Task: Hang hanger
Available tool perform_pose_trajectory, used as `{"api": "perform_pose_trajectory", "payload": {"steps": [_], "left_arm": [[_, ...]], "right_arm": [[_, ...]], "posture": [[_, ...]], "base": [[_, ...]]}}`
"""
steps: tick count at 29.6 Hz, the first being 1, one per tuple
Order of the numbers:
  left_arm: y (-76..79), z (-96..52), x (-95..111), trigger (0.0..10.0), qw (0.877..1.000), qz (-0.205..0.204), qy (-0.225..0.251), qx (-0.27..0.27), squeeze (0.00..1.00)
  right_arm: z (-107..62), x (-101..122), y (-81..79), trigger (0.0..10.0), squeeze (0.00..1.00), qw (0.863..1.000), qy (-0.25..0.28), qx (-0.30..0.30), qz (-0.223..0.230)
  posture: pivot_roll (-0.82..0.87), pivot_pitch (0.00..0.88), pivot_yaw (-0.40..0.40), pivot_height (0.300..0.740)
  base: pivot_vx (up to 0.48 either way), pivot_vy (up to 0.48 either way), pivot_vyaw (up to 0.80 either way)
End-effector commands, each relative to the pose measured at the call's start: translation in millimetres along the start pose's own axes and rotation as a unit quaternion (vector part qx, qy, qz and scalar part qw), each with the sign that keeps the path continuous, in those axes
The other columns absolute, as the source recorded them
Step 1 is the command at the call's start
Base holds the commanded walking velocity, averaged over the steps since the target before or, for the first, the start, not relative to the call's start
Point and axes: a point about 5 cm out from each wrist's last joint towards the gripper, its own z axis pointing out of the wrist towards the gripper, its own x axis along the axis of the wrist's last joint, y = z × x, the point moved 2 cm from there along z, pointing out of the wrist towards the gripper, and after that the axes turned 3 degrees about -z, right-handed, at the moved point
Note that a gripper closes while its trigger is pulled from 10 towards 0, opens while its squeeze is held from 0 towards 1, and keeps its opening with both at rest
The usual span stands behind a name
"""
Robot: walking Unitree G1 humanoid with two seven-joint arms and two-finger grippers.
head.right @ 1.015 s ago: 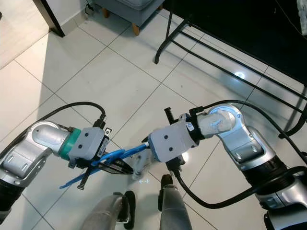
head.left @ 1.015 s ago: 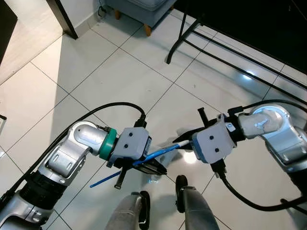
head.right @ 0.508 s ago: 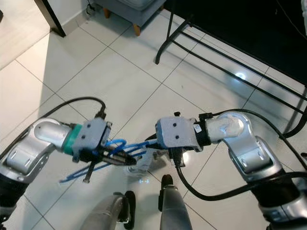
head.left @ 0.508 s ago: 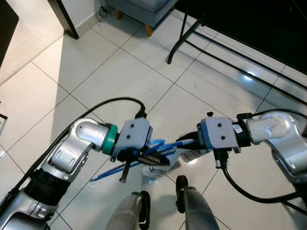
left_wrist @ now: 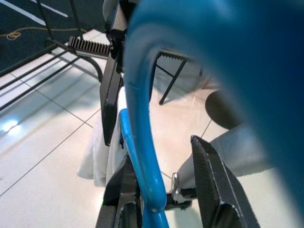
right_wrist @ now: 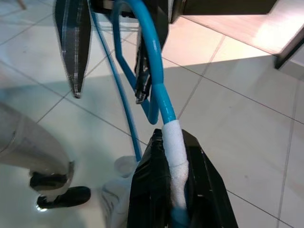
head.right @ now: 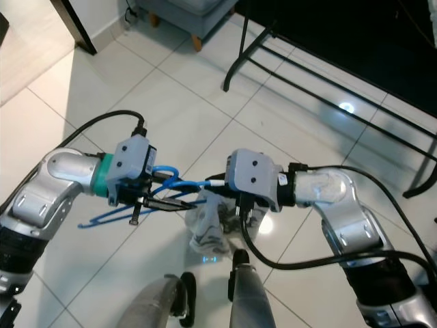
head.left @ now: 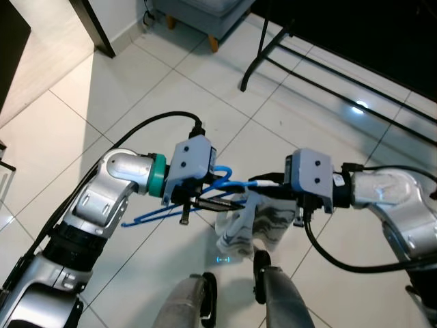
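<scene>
blue hanger (head.left: 205,193) between both hands

No writing, label, brand, number or sign can be read anywhere in these pictures; the grey housings at the two wrists carry no legible marks.
</scene>
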Motion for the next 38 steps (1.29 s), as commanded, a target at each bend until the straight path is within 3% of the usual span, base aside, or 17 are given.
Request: {"api": "perform_pose_trajectory", "payload": {"steps": [1,2,4,6,8,9,12,14,17,20,21,25,30,33,35,38], "left_arm": [[-1.9,8.3,7.9,10.0,1.0,0.025,0.017,-0.006,0.0],[-13.1,-1.9,9.1,10.0,0.999,0.042,0.003,0.009,0.0],[-20.5,-9.1,9.9,10.0,0.998,0.051,-0.007,0.019,0.0],[-26.1,-31.3,8.0,10.0,0.997,0.065,-0.045,0.007,0.0],[-26.1,-31.3,8.0,10.0,0.997,0.065,-0.045,0.007,0.0],[-26.2,-39.3,7.2,10.0,0.996,0.069,-0.059,0.0,0.0],[-36.0,-52.5,8.3,10.0,0.994,0.072,-0.072,0.029,0.0],[-54.3,-63.0,13.6,10.0,0.992,0.066,-0.068,0.087,0.0],[-59.3,-65.6,15.2,10.0,0.99,0.067,-0.066,0.101,0.0],[-53.1,-69.2,8.1,10.0,0.992,0.059,-0.082,0.078,0.0],[-44.7,-72.7,-2.4,10.0,0.991,0.058,-0.106,0.048,0.0],[-42.2,-74.3,-6.3,10.0,0.99,0.061,-0.117,0.04,0.0],[-39.0,-86.6,-23.4,10.0,0.981,0.075,-0.172,0.037,0.0],[-25.3,-91.1,-43.9,10.0,0.961,0.133,-0.243,-0.001,0.0],[-19.6,-89.8,-48.5,10.0,0.954,0.156,-0.256,-0.021,0.0],[-7.9,-78.8,-51.3,10.0,0.955,0.173,-0.238,-0.047,0.0]], "right_arm": [[13.9,22.6,-16.3,0.0,0.0,0.997,0.06,0.039,-0.017],[13.0,22.0,-19.8,0.0,0.0,0.997,0.056,0.052,-0.019],[12.1,21.6,-21.9,0.0,0.0,0.997,0.053,0.059,-0.02],[7.9,16.7,-26.4,0.0,0.0,0.996,0.039,0.072,-0.019],[7.9,16.7,-26.4,0.0,0.0,0.996,0.039,0.072,-0.019],[5.5,14.0,-27.5,0.0,0.0,0.997,0.032,0.074,-0.018],[0.6,8.8,-29.5,0.0,0.0,0.997,0.018,0.074,-0.013],[-2.5,4.5,-32.3,0.0,0.0,0.998,0.011,0.069,-0.005],[-3.2,3.5,-33.3,0.0,0.0,0.998,0.009,0.066,-0.002],[-3.9,0.4,-35.2,0.0,0.0,0.998,0.003,0.062,0.004],[-5.8,-2.8,-35.1,0.0,0.0,0.998,-0.005,0.059,0.005],[-7.0,-3.9,-34.7,0.0,0.0,0.998,-0.009,0.059,0.005],[-15.2,-5.8,-29.9,0.0,0.0,0.998,-0.021,0.053,0.004],[-20.1,-5.7,-29.1,0.0,0.0,0.998,-0.028,0.061,0.001],[-20.5,-5.5,-28.9,0.0,0.0,0.998,-0.029,0.064,-0.001],[-20.9,-4.6,-27.2,0.0,0.0,0.998,-0.028,0.065,-0.005]], "posture": [[-0.1,0.273,0.162,0.737],[-0.1,0.271,0.16,0.737],[-0.1,0.271,0.16,0.737],[-0.1,0.272,0.158,0.737],[-0.1,0.272,0.158,0.737],[-0.1,0.272,0.158,0.737],[-0.1,0.272,0.157,0.737],[-0.1,0.272,0.152,0.737],[-0.1,0.272,0.152,0.737],[-0.11,0.274,0.148,0.737],[-0.11,0.274,0.148,0.737],[-0.11,0.274,0.148,0.737],[-0.11,0.28,0.144,0.737],[-0.12,0.282,0.141,0.737],[-0.11,0.282,0.141,0.737],[-0.11,0.282,0.141,0.737]], "base": [[0.0,0.0,0.0],[0.0,0.0,0.0],[0.0,0.0,0.0],[0.0,0.0,0.0],[0.0,0.0,0.0],[0.0,0.0,0.0],[0.0,0.0,0.0],[0.0,0.0,0.0],[0.0,0.0,0.0],[0.0,0.0,0.0],[0.0,0.0,0.0],[0.0,0.0,0.0],[0.0,0.0,0.0],[0.0,0.0,0.0],[0.0,0.0,0.0],[0.0,0.0,0.0]]}}
